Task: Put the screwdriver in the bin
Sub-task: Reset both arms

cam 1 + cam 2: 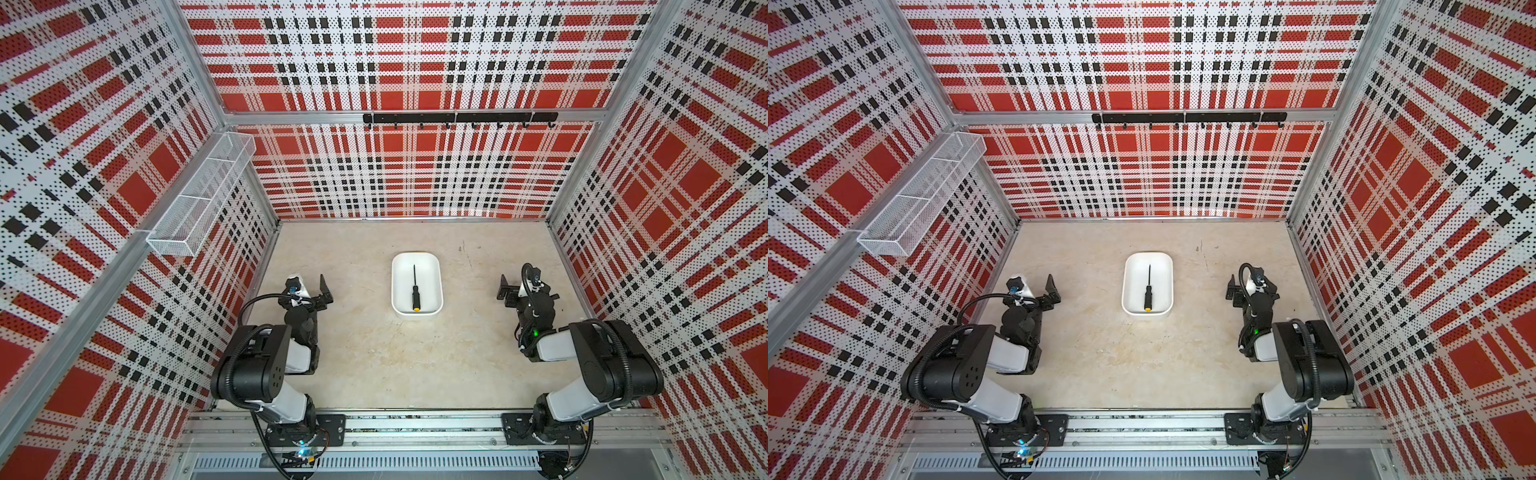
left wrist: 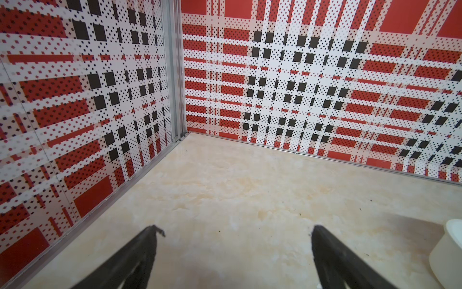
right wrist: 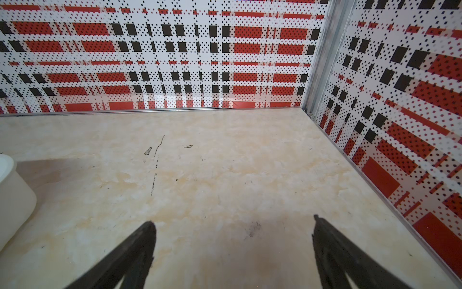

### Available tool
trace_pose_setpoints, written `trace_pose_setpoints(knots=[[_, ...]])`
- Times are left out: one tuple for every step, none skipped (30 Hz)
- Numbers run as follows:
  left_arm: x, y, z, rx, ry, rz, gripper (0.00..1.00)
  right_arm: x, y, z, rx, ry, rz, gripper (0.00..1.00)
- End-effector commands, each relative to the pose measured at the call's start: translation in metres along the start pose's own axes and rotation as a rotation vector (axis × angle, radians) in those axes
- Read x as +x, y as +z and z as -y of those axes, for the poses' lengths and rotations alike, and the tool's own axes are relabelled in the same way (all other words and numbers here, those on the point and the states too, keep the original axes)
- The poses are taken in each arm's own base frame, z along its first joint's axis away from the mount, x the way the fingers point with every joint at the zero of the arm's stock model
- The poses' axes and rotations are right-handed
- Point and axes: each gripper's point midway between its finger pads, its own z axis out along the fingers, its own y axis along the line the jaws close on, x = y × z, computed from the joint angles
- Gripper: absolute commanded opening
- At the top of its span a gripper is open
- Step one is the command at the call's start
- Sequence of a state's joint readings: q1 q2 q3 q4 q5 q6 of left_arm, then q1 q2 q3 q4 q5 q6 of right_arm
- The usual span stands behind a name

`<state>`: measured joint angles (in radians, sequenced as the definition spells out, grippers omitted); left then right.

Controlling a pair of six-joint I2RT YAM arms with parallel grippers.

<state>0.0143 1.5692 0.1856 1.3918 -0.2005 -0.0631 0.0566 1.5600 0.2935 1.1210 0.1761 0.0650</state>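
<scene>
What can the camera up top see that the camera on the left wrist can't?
Only a top view shows the screwdriver lying inside the bin, the right gripper, the wire basket and the hook rail. Only the left wrist view shows, close up, the left gripper's fingers spread apart over bare table, holding nothing. Both show the bin, just one corner of it in the wrist view, the table and the checked walls.

Your left arm [image 1: 257, 370] and right arm [image 1: 602, 365]: black joints, white shells, ribbed black cables [image 1: 266, 296]; black fingers [image 2: 140, 255] on the left end effector [image 2: 235, 230] and right end effector [image 3: 233, 222].
</scene>
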Motion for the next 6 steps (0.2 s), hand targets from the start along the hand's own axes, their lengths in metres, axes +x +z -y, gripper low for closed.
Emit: trace_pose_setpoints(knots=[[-0.0101,0.0014,-0.0022,-0.014,-0.007,0.041,0.98,-0.0030,0.0008,0.0023,0.007,-0.001,0.020,1.00],[-0.0105,0.0014,-0.0027,-0.016,-0.007,0.042,0.98,-0.0031,0.0007,0.0023,0.006,0.001,0.021,1.00],[-0.0101,0.0014,-0.0028,-0.016,-0.007,0.041,0.98,-0.0038,0.0003,0.0024,0.006,0.001,0.024,1.00],[-0.0102,0.0014,-0.0029,-0.017,-0.007,0.041,0.98,-0.0039,0.0000,0.0022,0.006,0.001,0.024,1.00],[-0.0102,0.0014,-0.0024,-0.015,-0.007,0.041,0.98,-0.0043,-0.0007,0.0031,0.008,0.001,0.027,1.00],[-0.0101,0.0014,-0.0029,-0.017,-0.006,0.040,0.98,-0.0037,-0.0006,0.0024,0.007,0.000,0.025,1.00]])
